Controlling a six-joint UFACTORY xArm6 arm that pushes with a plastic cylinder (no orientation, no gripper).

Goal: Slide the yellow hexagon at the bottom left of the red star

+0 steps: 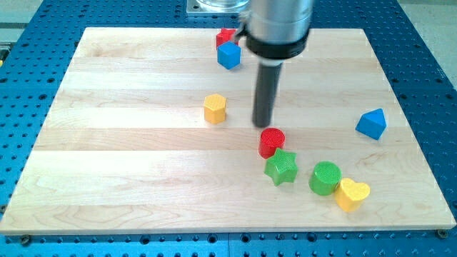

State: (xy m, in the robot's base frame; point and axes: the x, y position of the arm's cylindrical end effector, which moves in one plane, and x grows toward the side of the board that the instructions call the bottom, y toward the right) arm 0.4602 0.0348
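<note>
The tip (263,126) is seen near the board's (107,178) middle, just above the red cylinder (271,141) and to the right of the yellow hexagon (215,108), apart from both. No claw is fitted, so no open or closed state can be told.

A red block (225,37), its shape unclear, is found at the top edge, touched by a blue cube (229,55).

A green star (281,168) touches the red cylinder from below. A green cylinder (325,178) and yellow heart (352,194) are pressed together toward the bottom right corner. A blue block (371,123) lies near the right edge.
</note>
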